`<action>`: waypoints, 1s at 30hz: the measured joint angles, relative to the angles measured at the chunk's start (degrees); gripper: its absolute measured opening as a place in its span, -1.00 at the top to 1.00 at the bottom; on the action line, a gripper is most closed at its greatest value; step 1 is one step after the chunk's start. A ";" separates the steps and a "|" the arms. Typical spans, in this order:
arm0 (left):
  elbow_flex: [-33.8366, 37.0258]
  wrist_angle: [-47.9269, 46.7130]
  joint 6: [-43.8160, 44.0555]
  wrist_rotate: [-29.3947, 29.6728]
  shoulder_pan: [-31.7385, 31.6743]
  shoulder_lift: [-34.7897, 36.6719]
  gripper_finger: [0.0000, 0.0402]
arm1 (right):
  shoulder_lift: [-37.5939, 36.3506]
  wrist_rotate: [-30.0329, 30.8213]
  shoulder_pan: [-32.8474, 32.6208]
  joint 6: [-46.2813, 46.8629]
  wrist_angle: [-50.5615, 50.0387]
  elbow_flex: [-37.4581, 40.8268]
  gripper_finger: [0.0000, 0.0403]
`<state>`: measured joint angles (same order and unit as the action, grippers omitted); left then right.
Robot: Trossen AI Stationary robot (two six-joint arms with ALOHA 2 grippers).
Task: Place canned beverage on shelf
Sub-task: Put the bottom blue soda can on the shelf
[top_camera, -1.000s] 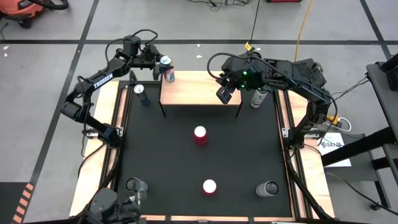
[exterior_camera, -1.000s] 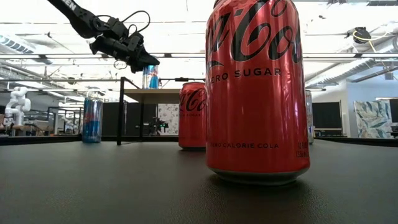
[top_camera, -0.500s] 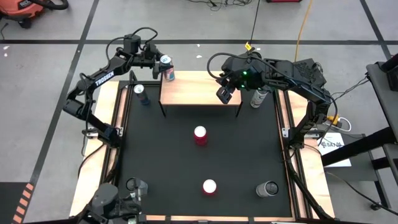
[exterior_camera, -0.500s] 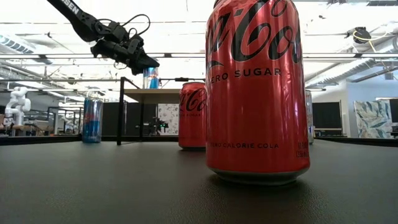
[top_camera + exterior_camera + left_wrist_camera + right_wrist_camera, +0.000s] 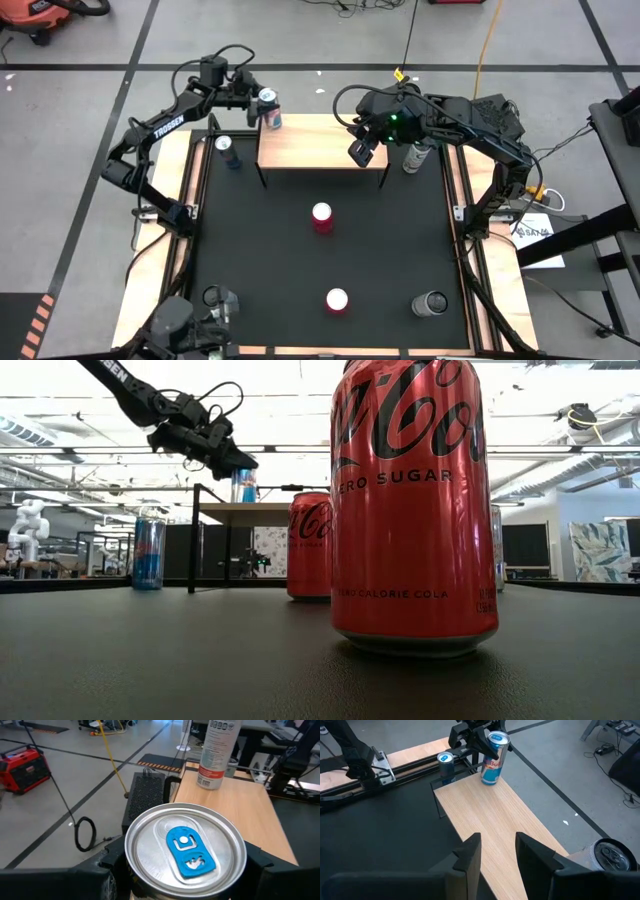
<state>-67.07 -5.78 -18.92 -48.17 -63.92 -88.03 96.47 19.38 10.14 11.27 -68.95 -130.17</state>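
While the blue-and-silver can (image 5: pixel 268 110) stands upright on the shelf (image 5: pixel 320 145) at its far left corner, the left pincer (image 5: pixel 252 98) sits around the can's top. Its fingers (image 5: pixel 107 870) flank the rim on both sides in the left wrist view, though I cannot tell whether they press the can or stand just off it. The right pincer (image 5: pixel 359 152) hovers above the shelf's right end, grasping nothing, with a narrow gap showing between its fingers (image 5: pixel 468 855). A second blue can (image 5: pixel 226 150) stands on the tabletop (image 5: pixel 400 250) just left of the shelf. Two red cans (image 5: pixel 322 217) stand in front of the shelf, well apart from it.
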 joint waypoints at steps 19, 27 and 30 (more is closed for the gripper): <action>-0.02 0.74 0.28 1.06 1.60 0.00 -0.49 | 0.00 0.00 0.02 0.00 0.01 0.00 0.47; -1.97 0.85 0.62 0.85 1.60 0.11 -0.49 | 0.00 0.01 0.01 0.00 0.00 0.00 0.47; -3.73 0.61 2.25 0.78 1.60 0.11 -0.49 | 0.00 0.00 0.02 0.00 0.00 0.00 0.47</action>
<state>-70.80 -5.17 -16.68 -47.40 -62.33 -87.92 96.47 19.38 10.15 11.27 -68.95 -130.17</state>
